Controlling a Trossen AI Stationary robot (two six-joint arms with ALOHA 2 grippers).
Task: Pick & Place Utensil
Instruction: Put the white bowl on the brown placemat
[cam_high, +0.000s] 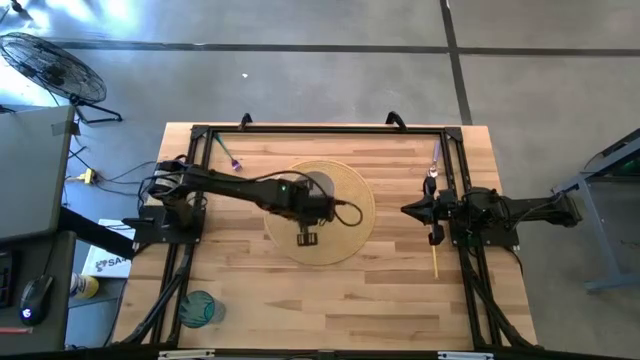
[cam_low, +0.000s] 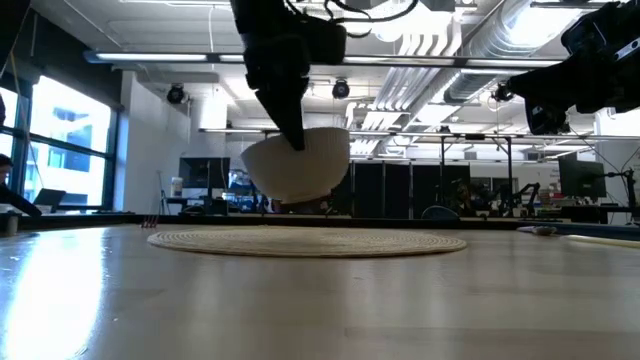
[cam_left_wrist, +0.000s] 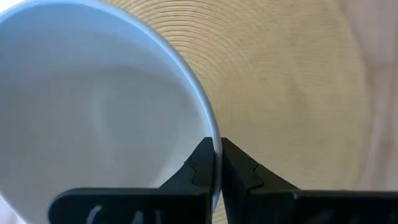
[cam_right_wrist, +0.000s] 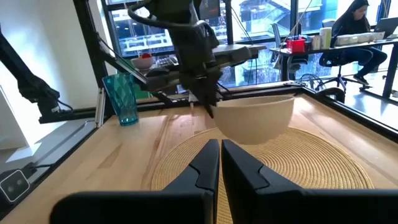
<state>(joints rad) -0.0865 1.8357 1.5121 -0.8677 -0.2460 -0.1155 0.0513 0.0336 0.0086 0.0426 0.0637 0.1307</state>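
White and smooth, the bowl (cam_right_wrist: 256, 117) hangs just above the round woven mat (cam_high: 355, 215) in the middle of the wooden surface (cam_high: 390, 290), its rim pinched in the left pincer (cam_left_wrist: 216, 163), whose two dark fingers clench the thin wall from inside and outside. In the level view it tilts a little and does not touch the mat. It looks hard and glossy, probably ceramic or stiff plastic, so I judge it rigid, somewhat slippery and liable to chip if dropped; a grip on one spot of the rim lets it swing, so a slow, level set-down seems wise. The task, though, names a utensil, and the likeliest ones lie by the right edge of the surface: a slim yellow-handled utensil (cam_high: 435, 262) lying along the frame rail just under the right arm, and a purple-handled one (cam_high: 435, 152) further back, with another purple utensil (cam_high: 230, 158) near the left rear corner. These look thin, light and stiff, lying flat, so I would take one across the middle of the handle, with the fingers coming straight down on either side. Which end is which I cannot tell. The right pincer (cam_right_wrist: 220, 163) waits at the right side, clenched on nothing, facing the mat. A blue tumbler (cam_high: 198, 308) stands at the front left.
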